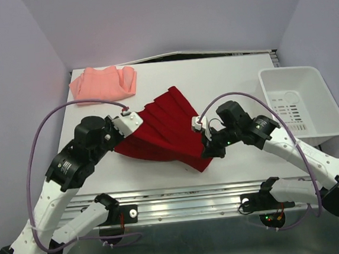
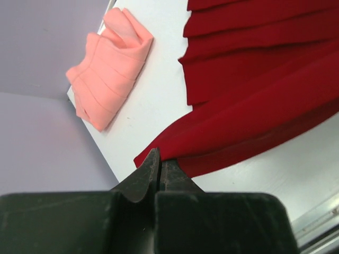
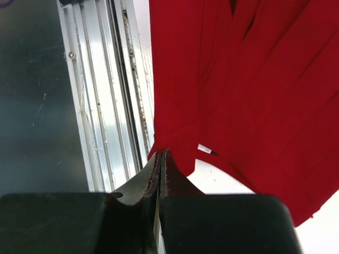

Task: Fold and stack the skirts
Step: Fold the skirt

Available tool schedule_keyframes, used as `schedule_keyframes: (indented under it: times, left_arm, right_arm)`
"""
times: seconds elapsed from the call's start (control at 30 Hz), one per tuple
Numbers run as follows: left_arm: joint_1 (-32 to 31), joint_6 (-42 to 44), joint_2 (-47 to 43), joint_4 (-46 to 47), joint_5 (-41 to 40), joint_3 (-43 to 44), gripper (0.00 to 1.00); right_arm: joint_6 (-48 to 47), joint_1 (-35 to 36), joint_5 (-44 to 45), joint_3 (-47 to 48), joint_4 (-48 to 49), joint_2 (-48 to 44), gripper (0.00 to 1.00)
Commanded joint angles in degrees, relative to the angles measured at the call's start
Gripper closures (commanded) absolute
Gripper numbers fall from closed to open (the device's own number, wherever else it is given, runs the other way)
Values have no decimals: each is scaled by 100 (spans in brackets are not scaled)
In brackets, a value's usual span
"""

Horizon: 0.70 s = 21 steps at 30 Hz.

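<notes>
Nearest to me, both arms are raised over the middle of the bench [image 1: 231,80], and each has a corner of the deep red skirt [image 1: 166,127]. My left pincer [image 2: 159,161] is closed tight on the left end of the hem, with the cloth rising off the surface into the tips. My right pincer [image 3: 161,159] is clamped shut on a corner of the waistband end, just beside the aluminium rail [image 3: 106,95], with a small white label [image 3: 205,148] showing close to the grip. Beyond the tips the red skirt hangs in a gathered, pleated drape over the middle of the bench. I read this as the start of the fold on the red skirt: both corners are secured and nothing is doubled over yet. The next move, as I judge it, calls for carrying the left corner away from me to the skirt's far side, with the right pincer staying near its place so the pleats don't skew. Farther off, the salmon-pink skirt [image 1: 103,83] sits in the far-left corner, well apart from the red one; it looks already folded, so it is the likely base for the stack. The white plastic bin [image 1: 328,104] stands at the far right.
</notes>
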Motion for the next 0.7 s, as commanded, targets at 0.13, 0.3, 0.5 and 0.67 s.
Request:
schedule_keyframes:
  times: [0.13,0.3,0.5,0.67]
  left_arm:
    - [53,219,1343,2065,-355,468,100]
    - [53,237,2056,2699,-320,749,100]
    - [45,263,2899,3349,-214,1258,100]
    - [45,245,3313,3509,-47,1567,100]
  right_arm:
    - [988,-304,245,-335,142,-305,99]
    - [1323,-541,377,-502,441,-376,99]
    - [1191,-1411,-105,-520,424,-43,99]
    - [1086,-1834,-352,-572,415,134,99]
